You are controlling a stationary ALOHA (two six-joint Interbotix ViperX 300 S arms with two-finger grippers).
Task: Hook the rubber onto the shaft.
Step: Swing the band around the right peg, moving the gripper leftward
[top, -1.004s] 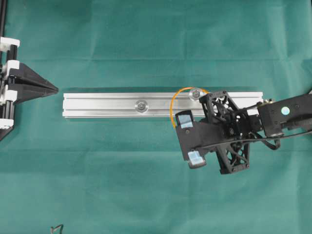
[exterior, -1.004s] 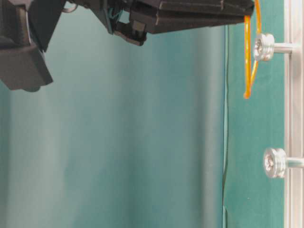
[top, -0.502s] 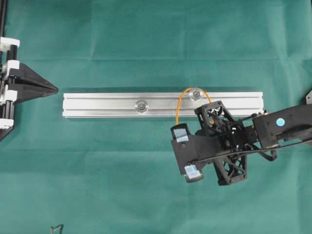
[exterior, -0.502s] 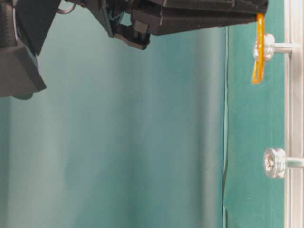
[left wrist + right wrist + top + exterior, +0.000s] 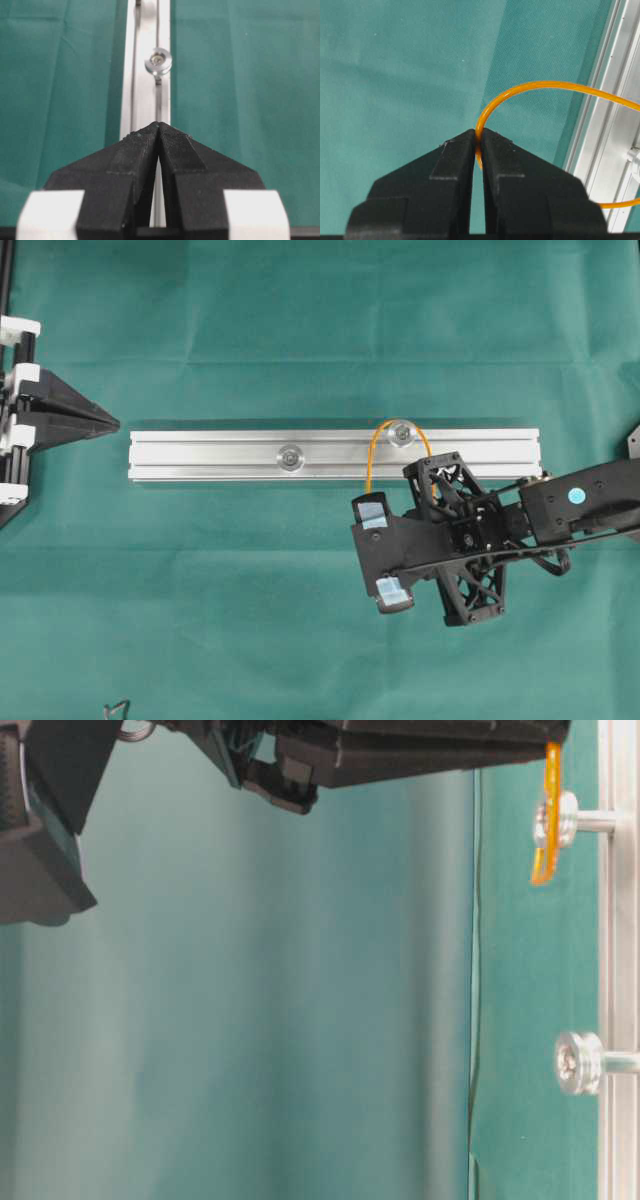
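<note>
Since a second ago the right gripper has drawn back from the aluminium rail toward the near edge of the overhead view, pulling the rubber band from a slack curve into a narrow arch over the right-hand shaft. Overhead, the band loops around the far side of that shaft and both strands run across the rail to the gripper, while the second shaft stands bare near the rail's middle; the left gripper sits well apart at the left edge, above the green cloth. At table level, the band hangs from the black finger tip, crossing in front of the upper shaft's head; the lower shaft carries nothing. The left wrist camera shows the left claw clenched on nothing, aimed along the rail. The right wrist camera shows the right claw clamped on the band, its loop reaching over the rail.
</note>
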